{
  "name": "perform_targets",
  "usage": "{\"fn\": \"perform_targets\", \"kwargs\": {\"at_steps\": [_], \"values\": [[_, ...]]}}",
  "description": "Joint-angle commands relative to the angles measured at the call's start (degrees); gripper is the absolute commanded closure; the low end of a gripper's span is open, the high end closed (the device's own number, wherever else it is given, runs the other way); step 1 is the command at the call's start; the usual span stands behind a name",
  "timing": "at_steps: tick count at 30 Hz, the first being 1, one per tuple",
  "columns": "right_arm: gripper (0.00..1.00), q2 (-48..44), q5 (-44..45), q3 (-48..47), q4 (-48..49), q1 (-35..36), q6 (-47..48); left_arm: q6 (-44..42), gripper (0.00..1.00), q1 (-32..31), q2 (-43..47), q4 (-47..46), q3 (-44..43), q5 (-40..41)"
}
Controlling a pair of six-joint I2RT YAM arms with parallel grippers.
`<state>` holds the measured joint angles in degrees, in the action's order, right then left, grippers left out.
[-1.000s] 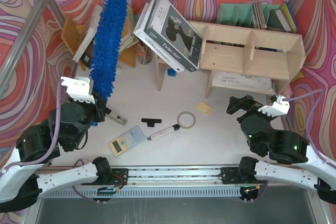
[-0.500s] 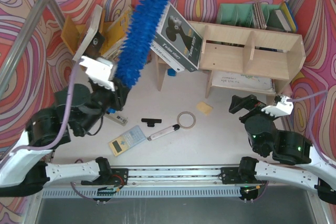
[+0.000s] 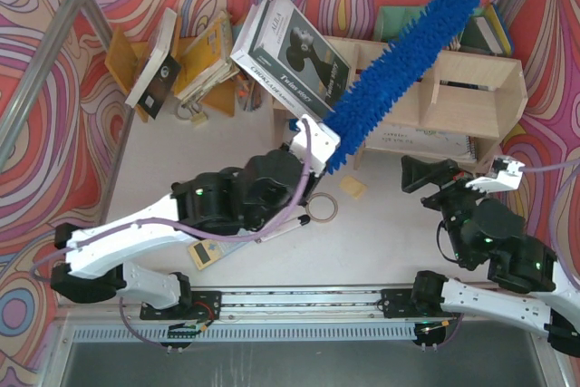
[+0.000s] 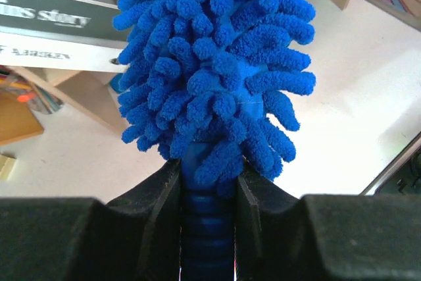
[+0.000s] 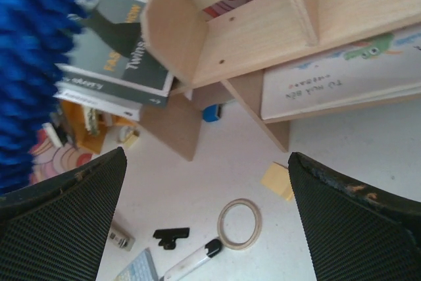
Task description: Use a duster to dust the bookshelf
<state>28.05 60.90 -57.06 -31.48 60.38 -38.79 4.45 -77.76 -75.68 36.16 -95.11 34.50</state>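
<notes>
I note the left gripper (image 4: pixel 207 192) clamped on the duster (image 3: pixel 401 74) handle, its head slanting far-right over the bookshelf (image 3: pixel 458 113) top; contact unclear. Near-right, the right gripper (image 3: pixel 428 173) stands wide, empty.

Top external: high behind the rig, looking down on whole table (image 3: pixel 163 160). Left wrist: tight on duster (image 4: pixel 217 77). Right wrist: high, facing bookshelf (image 5: pixel 263 37). Shared by all 3: duster.

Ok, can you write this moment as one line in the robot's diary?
left gripper: shut on duster handle | duster: slanted over bookshelf top, contact unclear | right gripper: open, empty, near bookshelf
</notes>
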Motion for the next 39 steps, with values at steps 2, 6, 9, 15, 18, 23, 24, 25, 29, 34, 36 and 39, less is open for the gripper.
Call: {"fn": "perform_targets", "kwargs": {"at_steps": [2, 6, 9, 15, 18, 23, 24, 25, 29, 34, 36, 39], "values": [[0.01, -3.8, -14.1, 4.6, 17.4, 0.5, 17.5, 3.4, 1.00, 0.0, -3.4, -8.4, 2.9, -3.9], [0.01, -1.0, -22.5, 4.4, 19.4, 0.5, 19.2, 5.9, 1.00, 0.0, -5.1, -13.2, 7.4, -7.1], [0.01, 3.5, -17.2, 2.4, 15.4, 0.6, 14.7, 6.7, 1.00, 0.0, -4.1, -19.5, 12.4, -8.9], [0.03, 6.7, -7.0, 3.4, 12.1, 0.5, 4.8, 7.7, 1.00, -0.3, 0.4, -30.0, 21.9, -12.9], [0.05, 6.3, -3.4, 4.7, 8.8, 0.6, -3.2, 7.5, 1.00, -0.6, 2.2, -32.9, 25.6, -14.2], [0.11, 5.8, -1.4, 7.0, 11.3, 0.5, -5.2, 6.1, 1.00, -2.0, 3.9, -35.9, 29.6, -16.6], [0.12, 6.1, -0.9, 6.8, 11.1, 0.5, -5.6, 5.7, 1.00, -2.5, 4.1, -36.4, 30.4, -17.3], [0.14, 6.9, -0.5, 6.4, 10.6, 0.5, -6.3, 5.3, 1.00, -2.8, 4.5, -36.7, 31.1, -17.9], [0.23, 8.0, 0.9, 5.5, 9.2, 0.5, -8.9, 5.2, 1.00, -3.3, 5.0, -35.5, 33.1, -19.0], [0.59, 8.1, 4.7, 6.6, -1.0, 0.6, -29.7, 6.4, 1.00, -3.5, 4.9, -32.4, 34.4, -16.6], [0.70, 8.7, 6.3, 7.3, -10.0, 0.5, -44.1, 6.7, 0.96, -3.5, 4.7, -31.3, 34.5, -14.2], [0.75, 10.1, 6.9, 7.7, -14.6, 0.5, -51.9, 7.5, 0.86, -3.5, 4.2, -29.4, 34.3, -10.7]]}}
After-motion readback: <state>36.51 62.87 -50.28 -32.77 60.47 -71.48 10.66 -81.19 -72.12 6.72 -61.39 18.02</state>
